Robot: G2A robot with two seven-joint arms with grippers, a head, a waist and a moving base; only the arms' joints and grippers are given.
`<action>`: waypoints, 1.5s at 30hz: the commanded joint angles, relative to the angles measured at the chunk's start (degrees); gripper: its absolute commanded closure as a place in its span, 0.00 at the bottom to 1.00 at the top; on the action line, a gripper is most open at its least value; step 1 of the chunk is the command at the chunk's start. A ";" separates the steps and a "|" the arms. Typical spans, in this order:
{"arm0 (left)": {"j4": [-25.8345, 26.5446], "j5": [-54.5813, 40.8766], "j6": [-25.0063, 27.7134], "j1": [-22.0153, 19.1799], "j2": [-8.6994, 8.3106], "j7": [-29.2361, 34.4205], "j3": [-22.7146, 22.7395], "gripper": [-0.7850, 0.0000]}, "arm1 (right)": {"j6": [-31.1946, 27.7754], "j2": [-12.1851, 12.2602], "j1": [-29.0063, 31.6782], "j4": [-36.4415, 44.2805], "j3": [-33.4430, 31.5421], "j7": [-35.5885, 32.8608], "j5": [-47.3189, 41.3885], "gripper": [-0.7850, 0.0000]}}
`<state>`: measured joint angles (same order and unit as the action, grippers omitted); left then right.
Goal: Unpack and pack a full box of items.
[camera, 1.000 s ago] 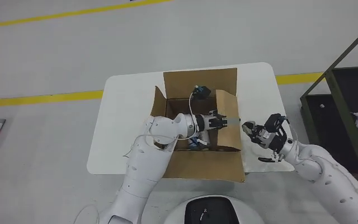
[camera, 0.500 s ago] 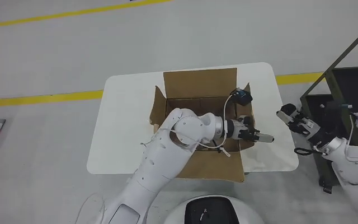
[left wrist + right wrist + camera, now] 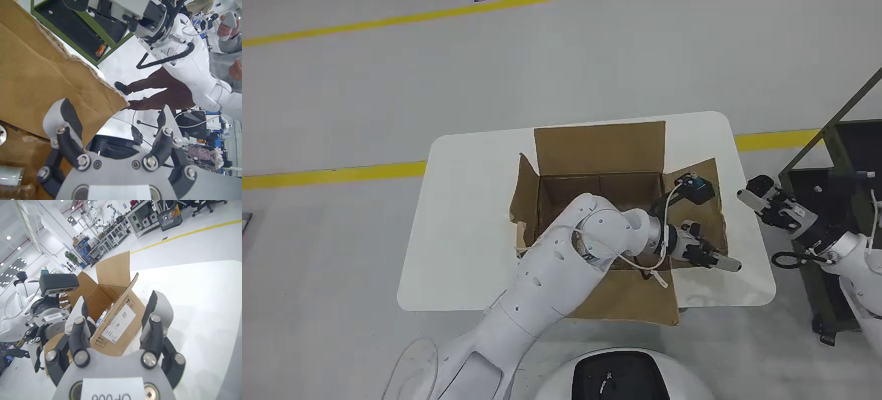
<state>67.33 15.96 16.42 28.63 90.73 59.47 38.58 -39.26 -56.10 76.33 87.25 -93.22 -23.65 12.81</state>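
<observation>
Gaping wide and gripping nothing, the left pincer (image 3: pixel 115 119) points out past the right-hand wall of the cardboard box (image 3: pixel 600 148). It hangs over that side's flap (image 3: pixel 704 222), which leans outward above the desk (image 3: pixel 462 220). In the left wrist view one dark-padded finger (image 3: pixel 66 113) sits just beside the flap's ragged corrugated edge; whether pad and card touch cannot be told. The left arm crosses the open box from the near side and hides much of its inside in the top view. The right pincer (image 3: pixel 119 306) is spread wide as well, with nothing between its fingers, and is aimed back toward the box. In the top view the right pincer (image 3: pixel 764 196) lies just past the desk's right edge, well apart from the box, between the desk and a green rack (image 3: pixel 832 180). The box stands upright near the middle of the white desk with its flaps open, the far one spread away and the near one folded toward the robot. Its outer face toward the right pincer bears a white label (image 3: pixel 119 323), and small packages (image 3: pixel 103 315) show inside close to that side. A yellow line (image 3: pixel 342 175) runs across the floor beyond the desk.
</observation>
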 commanded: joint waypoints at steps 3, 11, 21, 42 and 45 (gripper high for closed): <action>-0.87 -0.19 0.16 -0.28 0.25 0.26 -0.42 0.00 | 0.81 -0.31 -1.99 -1.80 2.72 -0.35 0.71 0.64; -1.82 0.10 0.24 -0.45 0.29 0.51 -0.18 0.00 | 1.17 -0.96 -4.61 -5.76 7.13 0.13 2.62 1.00; 0.09 2.36 -0.65 0.39 -1.20 0.46 3.67 0.00 | 0.24 -1.37 -5.96 -8.02 8.94 1.27 2.40 1.00; 10.90 31.82 -13.02 6.10 -7.09 4.40 12.63 0.00 | -0.99 -1.40 -5.71 -7.11 7.75 5.31 6.87 1.00; 10.90 31.82 -13.02 6.10 -7.09 4.40 12.63 0.00 | -0.91 -1.37 -5.43 -6.52 7.40 5.74 7.49 0.77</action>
<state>78.23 47.77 3.39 34.73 83.64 63.86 51.21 -40.20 -57.48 70.76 80.53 -85.66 -18.10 20.09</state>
